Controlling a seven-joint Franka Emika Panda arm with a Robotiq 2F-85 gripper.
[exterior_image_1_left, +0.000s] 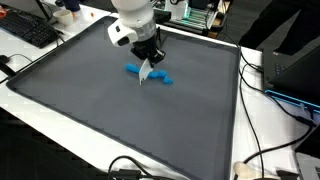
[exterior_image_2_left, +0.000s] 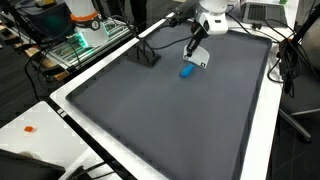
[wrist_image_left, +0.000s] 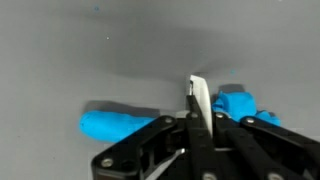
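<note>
A white strip (wrist_image_left: 199, 98) stands upright, pinched between the closed fingers of the Robotiq gripper (wrist_image_left: 197, 122), directly over a blue object (wrist_image_left: 115, 123) lying flat on the gray mat (exterior_image_1_left: 100, 115). Both exterior views place the blue object (exterior_image_2_left: 186, 71) near the mat's far edge, under the gripper (exterior_image_1_left: 147, 66). A black keyboard (exterior_image_1_left: 30, 30) sits beyond the mat's corner, and cables (exterior_image_1_left: 272, 150) trail along its side.

A bright blue elongated object (wrist_image_left: 115, 122) lies flat (partly hidden) on the grey mat (exterior_image_1_left: 90, 100).
</note>
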